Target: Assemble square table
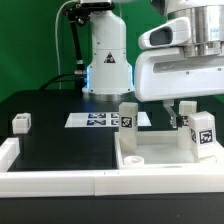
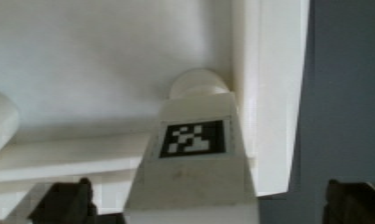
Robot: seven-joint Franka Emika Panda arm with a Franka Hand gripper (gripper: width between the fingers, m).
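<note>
The gripper (image 1: pixel 183 113) hangs wide open and empty over a tagged leg (image 2: pixel 193 150) upright on the tabletop (image 1: pixel 150 162) at the exterior view's right, likely light, stiff, slick plastic, best pinched across flat sides

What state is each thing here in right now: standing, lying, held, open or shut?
end effector: open, fingers either side of a leg, not gripping it.
tabletop: lying flat, rim up.
nearest leg: upright on the tabletop, not held.
second leg: upright on the tabletop.
third leg: loose, apart from the tabletop.
marker board: lying flat.
</note>
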